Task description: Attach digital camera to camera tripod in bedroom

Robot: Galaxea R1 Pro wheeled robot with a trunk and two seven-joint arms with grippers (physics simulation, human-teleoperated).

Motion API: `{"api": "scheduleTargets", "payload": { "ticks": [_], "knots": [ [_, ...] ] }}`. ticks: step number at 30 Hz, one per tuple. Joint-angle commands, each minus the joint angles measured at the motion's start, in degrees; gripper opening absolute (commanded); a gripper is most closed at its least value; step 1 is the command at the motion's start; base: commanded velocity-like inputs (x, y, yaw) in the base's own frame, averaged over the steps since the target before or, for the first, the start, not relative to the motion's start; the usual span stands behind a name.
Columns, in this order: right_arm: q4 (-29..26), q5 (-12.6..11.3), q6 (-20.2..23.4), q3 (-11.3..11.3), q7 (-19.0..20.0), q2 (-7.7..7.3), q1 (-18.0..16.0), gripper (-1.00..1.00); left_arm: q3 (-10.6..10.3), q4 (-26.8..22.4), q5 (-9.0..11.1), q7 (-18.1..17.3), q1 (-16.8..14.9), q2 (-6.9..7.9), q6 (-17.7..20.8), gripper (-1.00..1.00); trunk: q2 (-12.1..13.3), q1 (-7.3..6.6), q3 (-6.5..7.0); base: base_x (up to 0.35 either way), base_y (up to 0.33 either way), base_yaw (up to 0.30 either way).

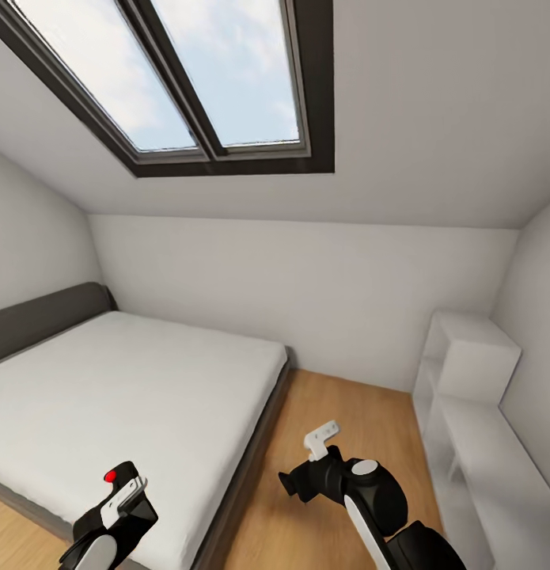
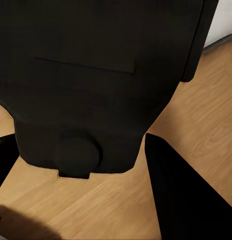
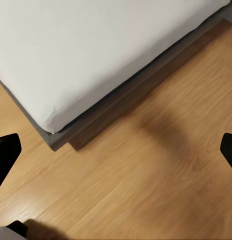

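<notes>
digital camera [image 2: 96, 85] in left pincer [image 1: 124, 495], red button up

Skylight [image 1: 219, 79] over white bed [image 1: 124, 388] — wood floor [image 1: 346, 427], white shelves [image 1: 464, 412] right.

We see a light wood plank floor [image 1: 338, 412] | a white bed [image 1: 124, 396] on a dark frame standing on it | white cube shelves [image 1: 464, 372] against the right wall.

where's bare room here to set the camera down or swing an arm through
Bare spots: the white bed top, and the wood floor strip between the bed frame and the white shelves. Crowded: the left gripper, its fingers shut on the digital camera.
</notes>
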Motion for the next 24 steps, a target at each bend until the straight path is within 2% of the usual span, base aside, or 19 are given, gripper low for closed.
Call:
{"api": "scheduleTargets", "payload": {
  "ticks": [1, 10, 24],
  "knots": [
    [0.0, -0.2, 0.2, 0.0, 0.0, -0.04, 0.0, 1.00, -0.1, -0.1, 0.2, 0.4, 0.0, 0.05, 0.1, -1.00, 0.0, 0.05, -0.02, 0.324, 0.000, 0.064],
    [0.0, -0.2, 0.2, 0.0, 0.0, -0.04, 0.0, 1.00, -0.1, -0.1, 0.2, 0.4, 0.0, 0.05, 0.1, -1.00, 0.0, 0.05, -0.02, 0.278, 0.000, 0.150],
    [0.0, -0.2, 0.2, 0.1, 0.0, -0.04, 0.0, 1.00, -0.1, 0.0, 0.2, 0.4, 0.0, 0.05, 0.1, -1.00, 0.0, 0.05, -0.02, 0.054, 0.000, 0.250]
  ]
}}
